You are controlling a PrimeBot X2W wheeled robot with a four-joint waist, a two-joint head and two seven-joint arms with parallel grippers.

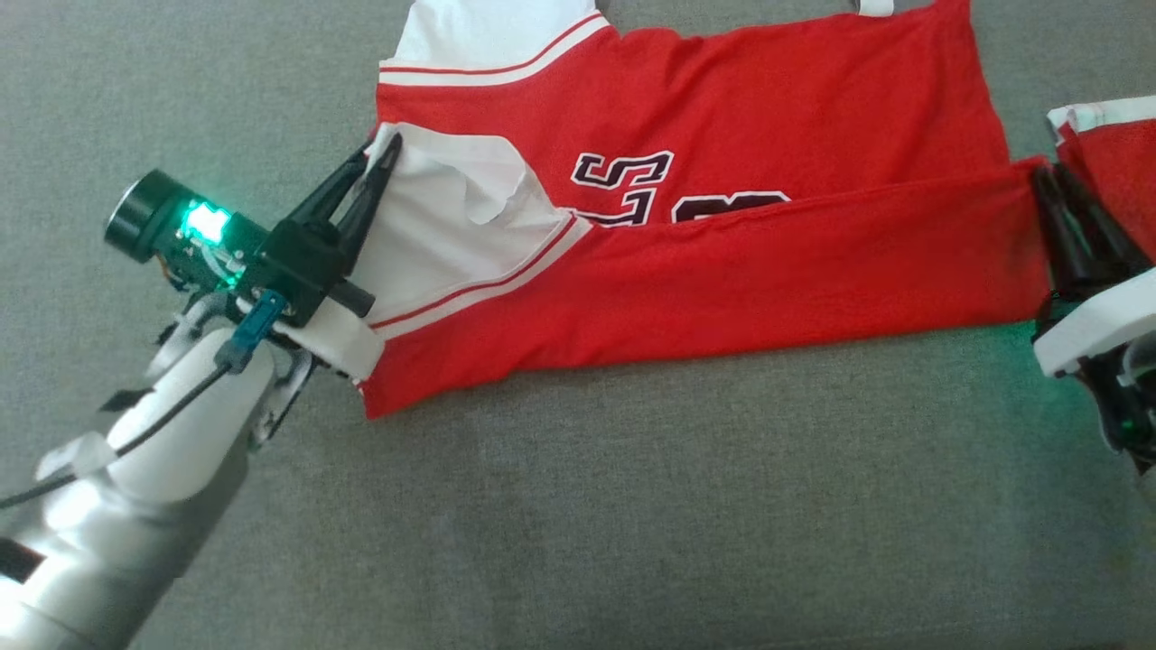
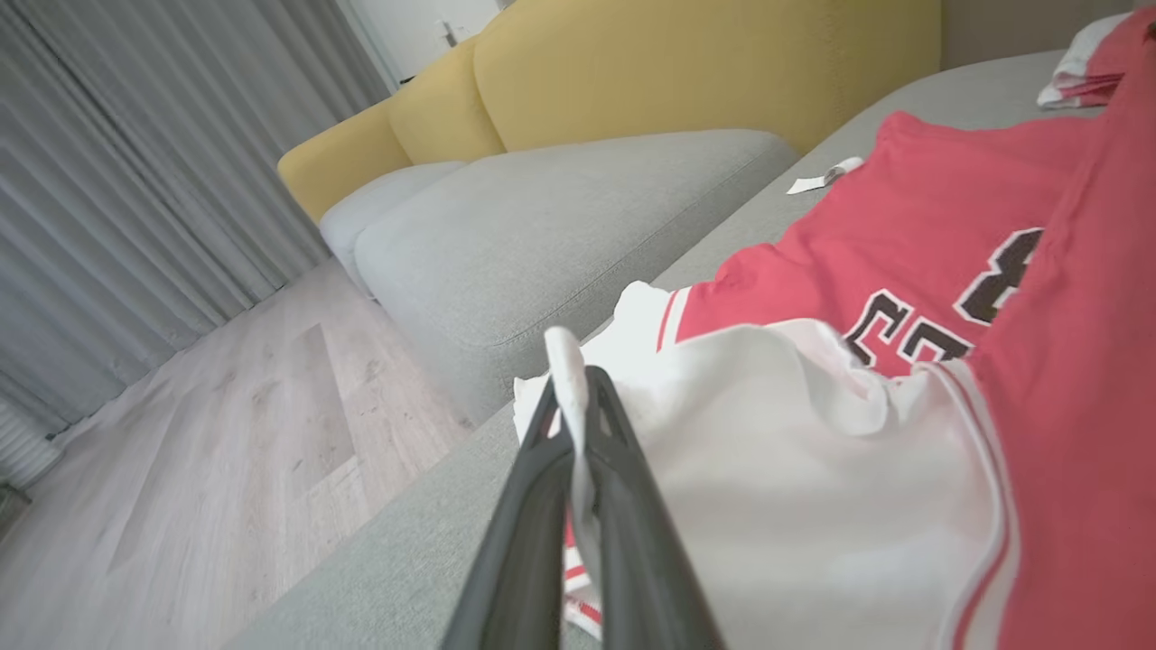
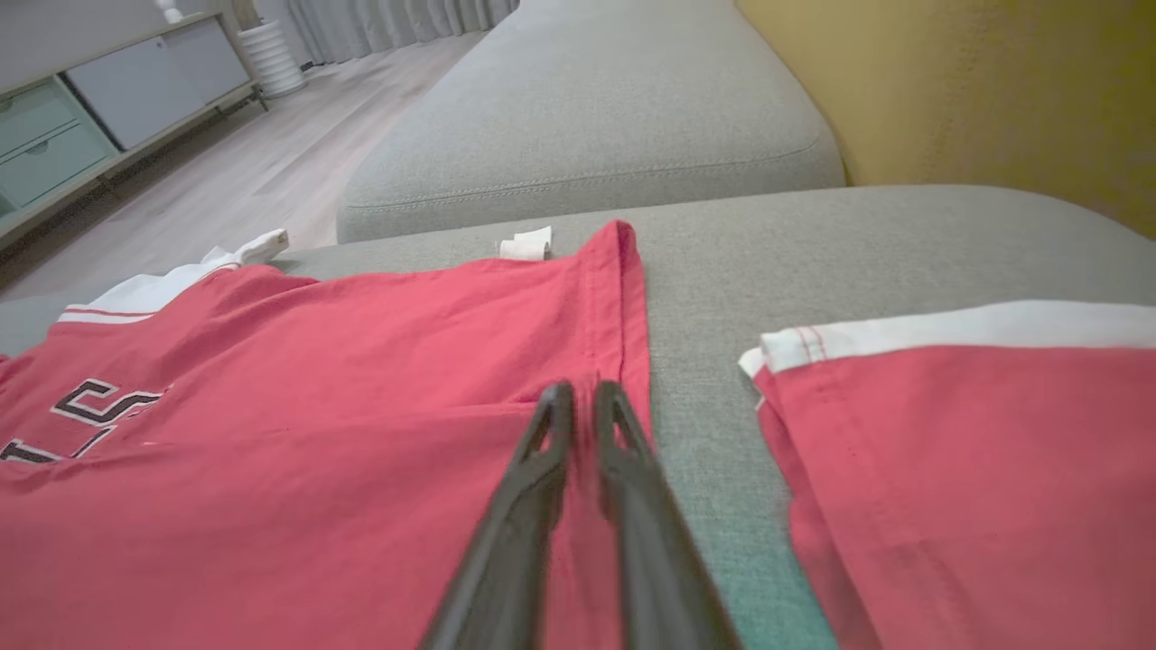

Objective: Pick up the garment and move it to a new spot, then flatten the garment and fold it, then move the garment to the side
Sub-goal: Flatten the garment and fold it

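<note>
The garment [image 1: 722,117] is a red jersey with white sleeves and dark lettering, spread on a grey sofa cushion [image 1: 632,506]. Its near long edge is folded over the body as a red band. My left gripper [image 1: 384,144] is shut on the white sleeve's edge at the garment's left end; the pinched white cloth stands up between the fingers [image 2: 542,433]. At the band's right end is my right gripper [image 1: 1048,176], its jaws parted a little over the red hem [image 3: 623,298]. The garment [image 3: 361,361] lies flat under them.
A second red piece with a white band [image 1: 1115,171] lies just right of the right gripper, also seen as red cloth [image 3: 948,433]. A yellow backrest [image 3: 993,90] rises behind. Another grey cushion [image 2: 560,226], a wooden floor [image 2: 181,451] and a cabinet [image 3: 90,99] lie beyond.
</note>
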